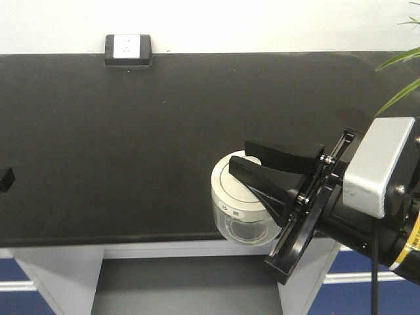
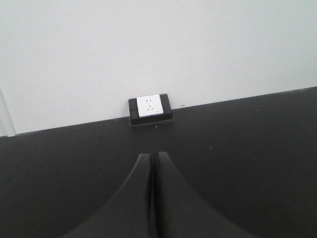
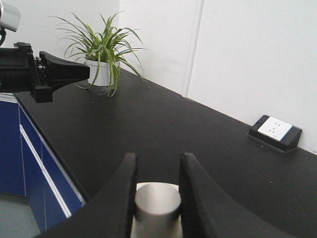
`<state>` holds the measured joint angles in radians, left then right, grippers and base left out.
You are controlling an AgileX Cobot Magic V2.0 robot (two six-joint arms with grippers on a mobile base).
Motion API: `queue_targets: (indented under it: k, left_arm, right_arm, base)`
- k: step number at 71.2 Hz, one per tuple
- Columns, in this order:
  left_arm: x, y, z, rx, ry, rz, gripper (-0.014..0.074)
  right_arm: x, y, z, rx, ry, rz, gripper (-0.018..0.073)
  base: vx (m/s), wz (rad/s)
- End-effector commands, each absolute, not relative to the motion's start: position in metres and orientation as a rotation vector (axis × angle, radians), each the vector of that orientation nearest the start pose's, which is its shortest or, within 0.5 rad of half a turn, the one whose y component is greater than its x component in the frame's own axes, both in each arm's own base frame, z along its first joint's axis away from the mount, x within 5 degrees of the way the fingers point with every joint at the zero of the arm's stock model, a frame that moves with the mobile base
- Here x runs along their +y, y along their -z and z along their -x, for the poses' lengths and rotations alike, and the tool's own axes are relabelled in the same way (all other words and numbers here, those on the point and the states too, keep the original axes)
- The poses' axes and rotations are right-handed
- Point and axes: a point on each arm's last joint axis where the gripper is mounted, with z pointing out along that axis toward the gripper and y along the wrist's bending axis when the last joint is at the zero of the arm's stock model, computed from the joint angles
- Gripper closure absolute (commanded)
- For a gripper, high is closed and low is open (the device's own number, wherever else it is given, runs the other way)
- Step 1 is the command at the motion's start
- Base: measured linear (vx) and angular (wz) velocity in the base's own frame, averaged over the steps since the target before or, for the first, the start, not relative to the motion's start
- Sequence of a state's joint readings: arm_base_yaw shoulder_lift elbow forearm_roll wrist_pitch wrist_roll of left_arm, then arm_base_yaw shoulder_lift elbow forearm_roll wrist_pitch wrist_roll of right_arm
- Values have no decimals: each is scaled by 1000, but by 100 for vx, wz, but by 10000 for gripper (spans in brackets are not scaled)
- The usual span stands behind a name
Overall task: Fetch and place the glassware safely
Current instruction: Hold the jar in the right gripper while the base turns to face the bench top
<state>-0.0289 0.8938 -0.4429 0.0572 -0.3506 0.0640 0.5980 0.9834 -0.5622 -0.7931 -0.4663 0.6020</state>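
Note:
The glassware is a squat clear glass jar [image 1: 244, 228] with a wide cream-white lid [image 1: 230, 190], at the front edge of the black counter [image 1: 131, 144]. I cannot tell whether it rests on the counter or hangs just above it. My right gripper [image 1: 241, 155] comes in from the right, shut on the lid's central knob [image 3: 156, 203], one finger on each side in the right wrist view [image 3: 158, 161]. My left gripper [image 2: 151, 156] is shut and empty over the counter. It also shows in the right wrist view [image 3: 74, 72], far to the left of the jar.
A black wall-socket box [image 1: 128, 49] sits at the counter's back edge against the white wall; it also shows in the left wrist view [image 2: 150, 110] and the right wrist view [image 3: 275, 131]. A potted green plant [image 3: 101, 49] stands on the counter. Blue cabinet fronts [image 3: 29, 163] lie below.

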Motion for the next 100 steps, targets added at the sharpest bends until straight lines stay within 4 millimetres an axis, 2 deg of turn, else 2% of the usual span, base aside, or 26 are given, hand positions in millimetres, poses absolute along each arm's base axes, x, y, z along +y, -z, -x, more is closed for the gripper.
queue_targets:
  k: [1,100]
  left_arm:
    - [-8,-313,-186,1475,-43,-122,603]
    - [-8,-313,-186,1475,-43,-122,603]
  right_arm:
    - [141,-338,-149,1271,-678,784,563]
    - [141,-338,-149,1271,-678,784,563]
  base:
    - [21,-2]
    - [11,3]
